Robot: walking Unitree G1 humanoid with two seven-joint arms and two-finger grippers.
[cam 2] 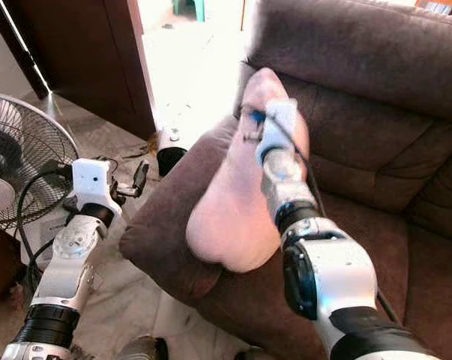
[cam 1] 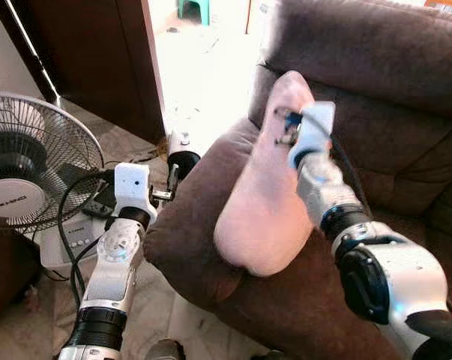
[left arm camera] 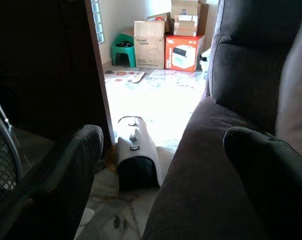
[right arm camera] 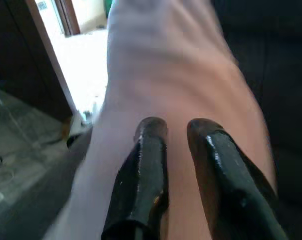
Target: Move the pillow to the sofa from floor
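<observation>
The fan [cam 1: 27, 161] is standing far left of the sofa [cam 1: 375, 150], its round grille cut off by the frame edge and its white base partly hidden behind black cables. Between the fan and the sofa, the left gripper [left arm camera: 156, 185] is hovering just off the sofa's left armrest, its 2 fingers [left arm camera: 55, 185] spread wide apart and holding nothing; in the head views its tips are too small to make out. Past it on the floor, a grey case [left arm camera: 135, 160] is sitting just beside the sofa's left side, close to the dark wooden door [cam 1: 98, 60].

The pillow [cam 1: 267, 195], pale pink, is lying on the sofa, draped from the backrest down across the seat and armrest. Its lower end is bulging over the armrest's front; its upper end is partly covered by the right gripper [right arm camera: 176, 145]. That gripper is resting against the pillow's upper part, its 2 fingers close together with only a narrow gap; whether they are pinching fabric is hard to tell. The right arm is crossing the seat in front of the sofa, hiding part of the cushion.

Beyond the sofa, sunlight is washing out the tiled floor [left arm camera: 156, 95], blurring detail. Cardboard boxes [left arm camera: 151, 42], a red box [left arm camera: 183, 52] and a green stool [left arm camera: 124, 47] are standing against the far wall.
</observation>
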